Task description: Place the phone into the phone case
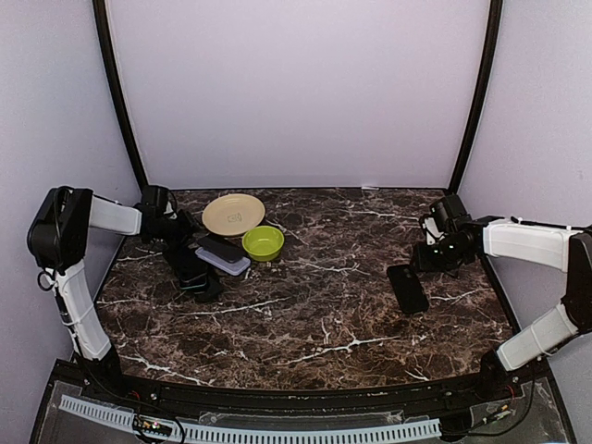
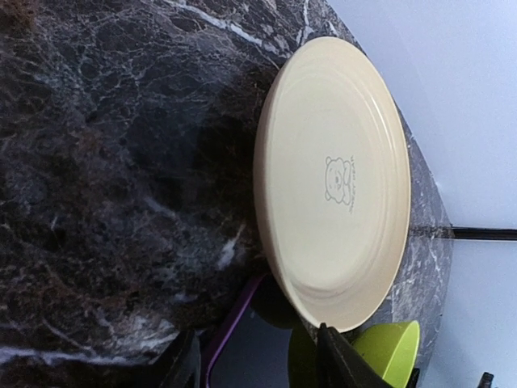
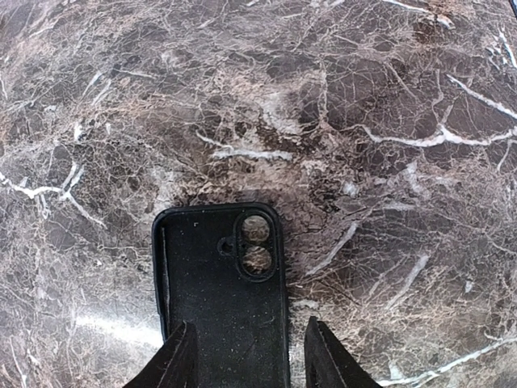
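The phone case lies flat at 3 o'clock on the surface, likely so its long edges can be gripped. The right tool hangs low over one end, 2 fingers apart, arm stretched toward 9 o'clock. The phone sits at 9 o'clock beside the bowl; the left tool straddles it (clamped or not, I cannot tell).

Lab booth: plain walls, marble table
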Controlling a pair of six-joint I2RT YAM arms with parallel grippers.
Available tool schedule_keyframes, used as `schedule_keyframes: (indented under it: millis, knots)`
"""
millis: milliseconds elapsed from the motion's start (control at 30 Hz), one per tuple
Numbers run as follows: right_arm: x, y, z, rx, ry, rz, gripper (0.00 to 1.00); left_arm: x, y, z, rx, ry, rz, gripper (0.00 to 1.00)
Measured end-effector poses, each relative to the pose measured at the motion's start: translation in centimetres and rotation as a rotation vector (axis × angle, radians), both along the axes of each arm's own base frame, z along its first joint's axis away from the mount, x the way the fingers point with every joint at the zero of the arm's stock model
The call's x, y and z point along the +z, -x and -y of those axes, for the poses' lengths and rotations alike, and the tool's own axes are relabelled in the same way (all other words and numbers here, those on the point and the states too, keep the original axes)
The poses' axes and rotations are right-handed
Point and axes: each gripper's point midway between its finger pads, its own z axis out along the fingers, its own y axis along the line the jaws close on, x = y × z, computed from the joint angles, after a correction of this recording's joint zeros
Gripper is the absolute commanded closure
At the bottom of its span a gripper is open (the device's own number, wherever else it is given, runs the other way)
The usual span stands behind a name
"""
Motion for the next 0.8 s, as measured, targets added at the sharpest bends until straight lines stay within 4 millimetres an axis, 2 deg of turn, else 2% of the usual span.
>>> schedule_keyframes:
  millis: [167, 233, 300, 367, 400, 433, 633, 800]
  knots:
    - [0.0, 0.2, 0.1, 0.001, 0.01, -0.004, 0.54, 1.5, 1.3, -1.7, -0.028, -0.189, -0.014, 0.39]
    - [0.1, 0.2, 0.2, 0.0, 0.014, -0.003, 0.54, 3.6, 0.1, -2.0, -0.069, -0.249, 0.02, 0.4]
    - [0.3, 0.3, 0.2, 0.003, 0.016, 0.003, 0.54, 6.1, -2.0, -2.0, -0.104, -0.269, 0.06, 0.46]
    - [0.4, 0.3, 0.2, 0.004, 0.016, 0.007, 0.54, 7.7, -4.0, -1.9, -0.131, -0.259, 0.099, 0.53]
    - [0.5, 0.3, 0.2, 0.005, 0.017, 0.008, 0.54, 7.8, -4.8, -1.9, -0.147, -0.238, 0.106, 0.57]
    - [0.6, 0.3, 0.2, 0.006, 0.019, 0.011, 0.54, 7.4, -4.9, -2.4, -0.141, -0.228, 0.094, 0.58]
    - [1.9, 0.5, 0.5, 0.009, 0.023, 0.045, 0.53, 0.6, -2.6, -4.9, -0.127, -0.123, -0.103, 0.59]
    - [2.4, 0.6, 0.5, 0.009, 0.018, 0.058, 0.53, -0.6, -1.8, -4.2, -0.169, -0.081, -0.136, 0.54]
